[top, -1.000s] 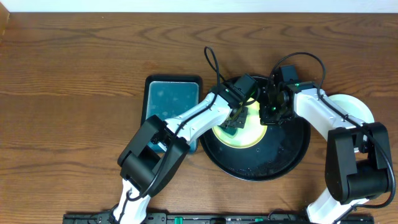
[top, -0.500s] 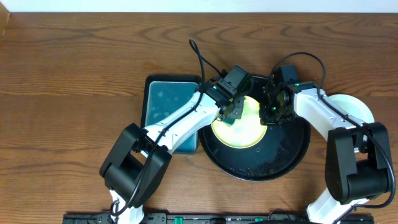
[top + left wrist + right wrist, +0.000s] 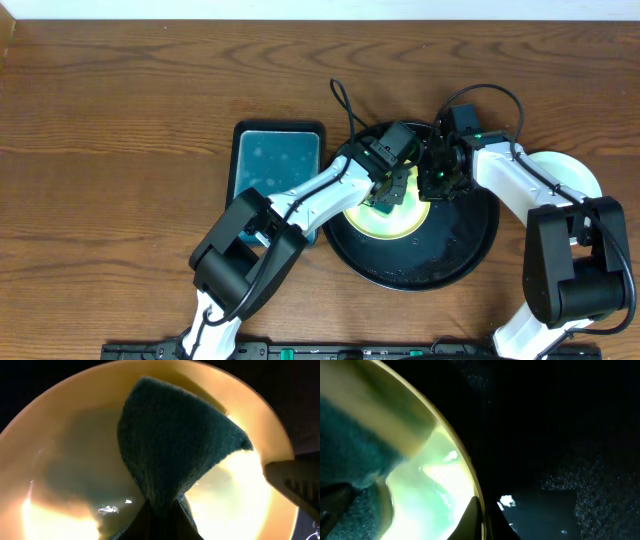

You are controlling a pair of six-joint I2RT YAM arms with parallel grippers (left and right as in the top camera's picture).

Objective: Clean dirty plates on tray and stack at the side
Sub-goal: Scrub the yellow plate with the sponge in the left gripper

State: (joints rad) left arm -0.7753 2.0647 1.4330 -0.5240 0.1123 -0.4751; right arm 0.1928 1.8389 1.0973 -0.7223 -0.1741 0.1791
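A pale yellow plate [image 3: 388,224] lies in the left part of the round black tray [image 3: 445,258]. My left gripper [image 3: 392,193] is shut on a teal sponge [image 3: 175,445] and presses it onto the plate's face [image 3: 65,465]; the jaws [image 3: 162,527] show at the bottom of the left wrist view. My right gripper [image 3: 433,186] is shut on the plate's right rim [image 3: 470,485], one finger [image 3: 479,520] on each side of the rim. A pale white plate [image 3: 572,172] sits on the table right of the tray, partly under the right arm.
A rectangular teal sponge dish [image 3: 277,165] stands left of the tray, partly under the left arm. The tray floor [image 3: 560,435] is wet with droplets. Brown wooden table [image 3: 120,120] lies all around.
My left gripper with the sponge swung left and up across the yellow plate, then back right to the plate's middle. The right gripper has stayed on the rim.
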